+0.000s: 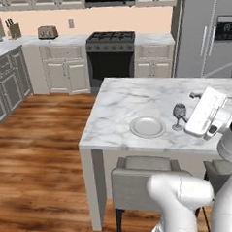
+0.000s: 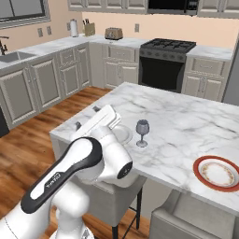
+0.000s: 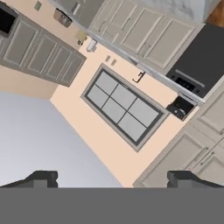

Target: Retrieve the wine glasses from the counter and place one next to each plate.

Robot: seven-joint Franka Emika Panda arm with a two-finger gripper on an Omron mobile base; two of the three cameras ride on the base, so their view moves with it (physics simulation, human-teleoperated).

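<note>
Arm hid part of the pale plate (image 2: 122, 134) beside the glass (image 2: 142, 132); gripper (image 3: 113, 178) fingers were wide apart, holding nothing.

a home kitchen, rendered: a black gas stove (image 1: 111, 52) set between beige panelled cabinets (image 1: 64, 67), a steel fridge (image 1: 203, 32), a toaster (image 1: 47, 32) and knife block (image 1: 14, 30) on the marble surface (image 1: 16, 44), a sink (image 2: 11, 57), and a marble island (image 1: 122, 108) with grey stools (image 1: 141, 179) over wood flooring (image 1: 38, 156).
</note>
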